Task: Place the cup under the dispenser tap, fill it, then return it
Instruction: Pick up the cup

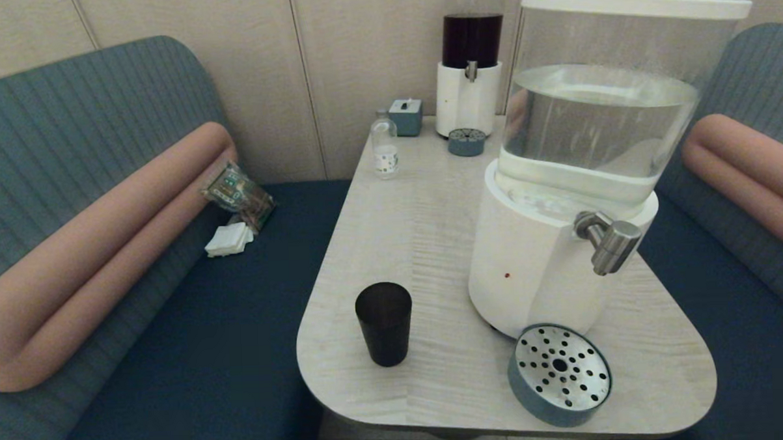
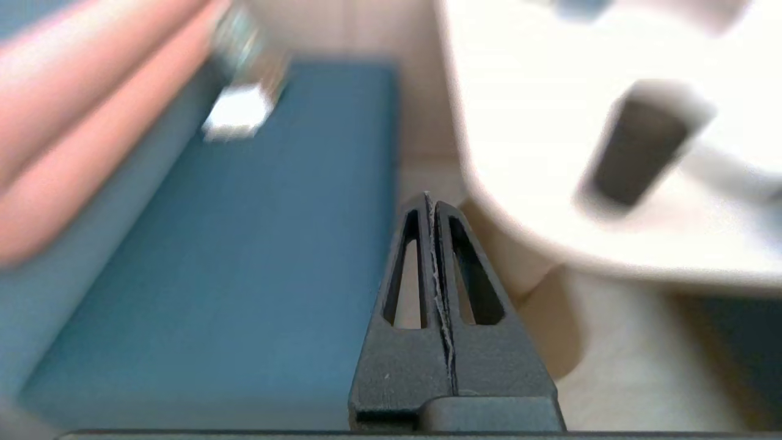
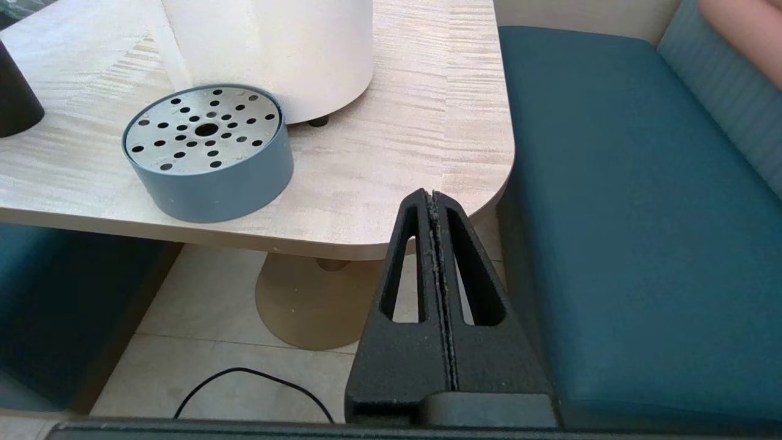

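Nothing is being held yet: the left gripper [image 2: 432, 201] is sitting with its jaws pressed fully together and empty, low in its wrist frame over the blue bench seat, and the right gripper [image 3: 432, 198] is likewise closed flat on nothing, just off the table's rounded corner. The cup [image 1: 384, 323] is standing upright at lower centre of the head view, near the table [image 1: 424, 212] front edge, apart from everything. The dispenser tap [image 1: 610, 240] is jutting out at centre right, directly above the perforated drip tray [image 1: 559, 374] at lower right. The step in hand looks like reaching for the cup, probably with the left arm since it is nearer; the jaws would need opening wide first, then closing around the tapered wall low enough that it is not slipping upward. Open tabletop is lying between cup and tray, so a sideways carry seems clear, though the white dispenser base [image 1: 530, 267] is crowding the path and the tray is sitting close to the table's front edge.
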Controlling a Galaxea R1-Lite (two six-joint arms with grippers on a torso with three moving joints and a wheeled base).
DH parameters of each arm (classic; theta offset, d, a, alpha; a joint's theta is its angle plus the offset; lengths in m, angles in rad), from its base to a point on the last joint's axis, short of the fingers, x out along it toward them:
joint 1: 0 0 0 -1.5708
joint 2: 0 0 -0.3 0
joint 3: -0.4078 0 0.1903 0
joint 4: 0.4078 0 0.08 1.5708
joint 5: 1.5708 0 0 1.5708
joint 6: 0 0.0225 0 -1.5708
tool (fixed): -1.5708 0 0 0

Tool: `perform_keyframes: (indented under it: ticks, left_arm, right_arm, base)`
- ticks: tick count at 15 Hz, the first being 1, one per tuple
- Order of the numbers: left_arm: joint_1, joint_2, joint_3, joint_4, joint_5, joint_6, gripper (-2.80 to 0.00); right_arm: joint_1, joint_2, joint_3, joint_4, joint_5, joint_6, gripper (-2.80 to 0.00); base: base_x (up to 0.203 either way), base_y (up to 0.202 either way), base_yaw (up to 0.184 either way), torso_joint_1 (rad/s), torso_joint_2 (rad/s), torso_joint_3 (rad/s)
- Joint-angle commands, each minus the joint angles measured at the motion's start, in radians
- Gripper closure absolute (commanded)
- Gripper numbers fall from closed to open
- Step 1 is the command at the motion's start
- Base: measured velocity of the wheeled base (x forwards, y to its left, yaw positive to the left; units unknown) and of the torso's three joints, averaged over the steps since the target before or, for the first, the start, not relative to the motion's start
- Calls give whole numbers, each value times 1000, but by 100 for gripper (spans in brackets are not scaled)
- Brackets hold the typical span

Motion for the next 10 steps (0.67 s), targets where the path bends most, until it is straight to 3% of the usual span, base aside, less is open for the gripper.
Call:
perform_keyframes:
  ticks: [1,3,6,8,10]
  left_arm:
    - [-1,101,-179,43,-72,-38,0]
    - [-4,280,-322,33,-145,-140,0]
    - [-7,558,-402,-135,-193,-285,0]
    - [-7,734,-396,-328,-265,-326,0]
    - [-7,900,-351,-617,-439,-322,0]
  right_arm:
    - [0,1,0,0,0,0,0]
    - [0,1,0,0,0,0,0]
    - [1,1,0,0,0,0,0]
    - [0,1,0,0,0,0,0]
    - [0,1,0,0,0,0,0]
  base:
    - [0,0,0,0,0,0]
    - [0,0,0,0,0,0]
    - [0,0,0,0,0,0]
    - [0,0,0,0,0,0]
    - [0,0,0,0,0,0]
